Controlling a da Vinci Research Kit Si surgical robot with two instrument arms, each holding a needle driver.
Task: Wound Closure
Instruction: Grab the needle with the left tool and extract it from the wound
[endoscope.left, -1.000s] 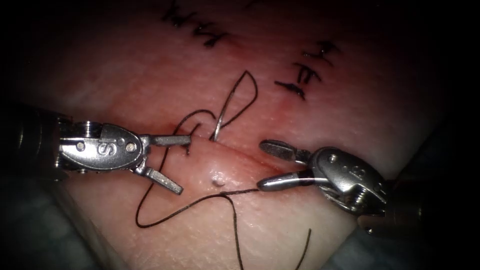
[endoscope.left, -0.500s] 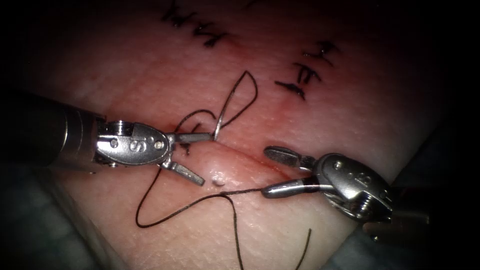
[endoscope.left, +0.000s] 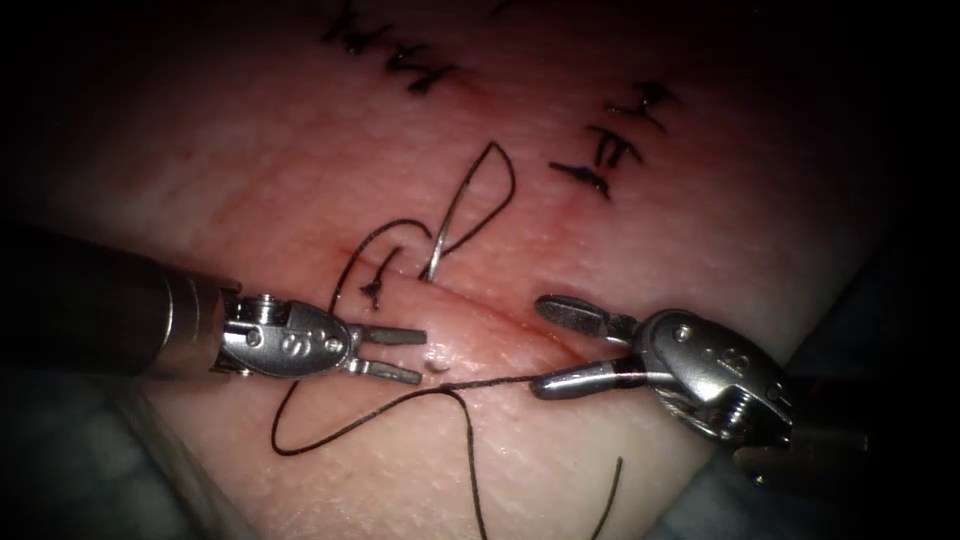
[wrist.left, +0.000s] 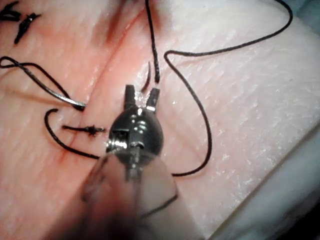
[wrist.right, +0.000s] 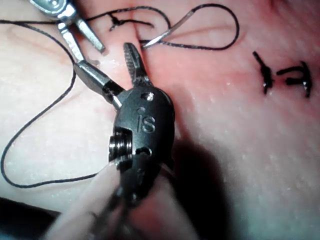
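The curved needle (endoscope.left: 445, 232) stands up out of the tissue (endoscope.left: 300, 170), one end sunk in at the lip of the cut (endoscope.left: 490, 315) toward its left end; neither tool holds it. Black thread (endoscope.left: 500, 180) loops back from its free end. My left tool (endoscope.left: 418, 357) hovers just below the cut on the left, jaws slightly open on nothing. The right tool (endoscope.left: 543, 344) sits at the cut's right end, jaws wide open and holding nothing, with thread (endoscope.left: 470, 385) running under its lower jaw. The left wrist view has the left tool (wrist.left: 142, 92) and needle (wrist.left: 65, 99); the right wrist view has the right tool (wrist.right: 104, 56) and needle (wrist.right: 161, 37).
A tied knot with short tails (endoscope.left: 374, 291) lies left of the needle. Finished black stitches (endoscope.left: 610, 150) and more stitches (endoscope.left: 425, 72) sit further back. Slack thread (endoscope.left: 300, 440) curls over the near tissue. A small dark mark (endoscope.left: 435, 365) lies by the left jaws.
My left tool came forward to the needle's base, then dropped down and right away from it, its jaws narrowing. The right tool drifted slightly right. The needle stayed in place.
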